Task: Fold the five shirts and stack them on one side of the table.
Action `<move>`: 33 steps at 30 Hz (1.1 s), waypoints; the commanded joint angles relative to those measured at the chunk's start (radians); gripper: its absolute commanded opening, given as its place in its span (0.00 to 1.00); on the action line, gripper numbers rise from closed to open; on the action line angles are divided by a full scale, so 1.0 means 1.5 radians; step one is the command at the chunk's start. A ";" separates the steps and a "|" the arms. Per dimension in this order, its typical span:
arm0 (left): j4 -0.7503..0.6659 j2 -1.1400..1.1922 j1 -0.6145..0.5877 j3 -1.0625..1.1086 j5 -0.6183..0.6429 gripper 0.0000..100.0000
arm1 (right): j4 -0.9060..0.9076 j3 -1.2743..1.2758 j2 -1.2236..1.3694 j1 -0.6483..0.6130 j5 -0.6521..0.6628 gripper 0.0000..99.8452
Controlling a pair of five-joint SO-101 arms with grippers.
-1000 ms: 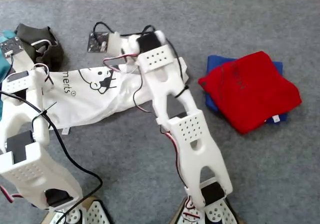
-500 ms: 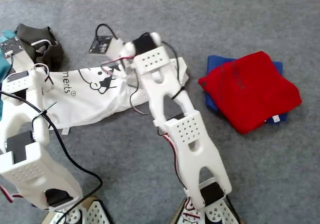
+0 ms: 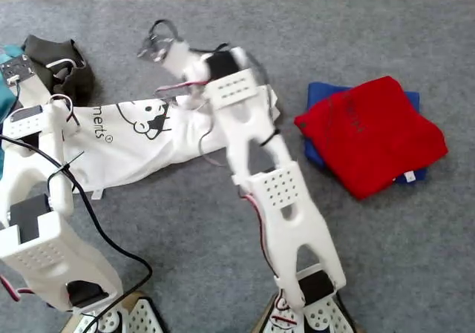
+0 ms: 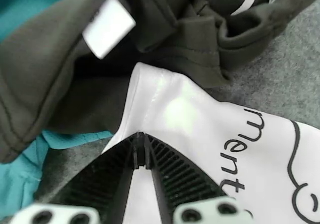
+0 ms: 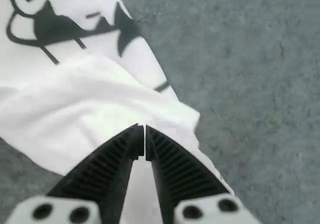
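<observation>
Grey felt-like cloth covers the table (image 3: 223, 21). In the high view, a white shirt (image 3: 141, 144) with a black cartoon print lies stretched across the left half. Its right end is crumpled under the right arm (image 3: 278, 188), and the left arm (image 3: 33, 170) stands over its left end. A folded red shirt (image 3: 375, 136) sits on a folded blue shirt (image 3: 319, 94) at the right side, just a narrow gap from the white one. A dark olive shirt (image 3: 59, 62) lies bunched at the upper left, with a teal shirt (image 3: 6, 55) beside it at the edge.

In the left wrist view, the left gripper (image 4: 141, 151) is clenched, jaws meeting on the white shirt's edge, just beside the dark olive shirt.

In the right wrist view, the right gripper (image 5: 140, 139) is clamped on a raised fold of the white shirt
</observation>
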 commanded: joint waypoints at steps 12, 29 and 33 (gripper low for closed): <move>0.002 -0.006 0.008 -0.023 -0.004 0.03 | -0.019 -0.188 0.154 0.144 0.025 0.01; 0.002 -0.006 0.008 -0.022 -0.004 0.03 | 0.102 0.056 -0.196 0.120 -0.140 0.01; 0.002 -0.006 0.008 -0.022 -0.004 0.03 | 0.101 0.180 -0.225 0.110 -0.157 0.01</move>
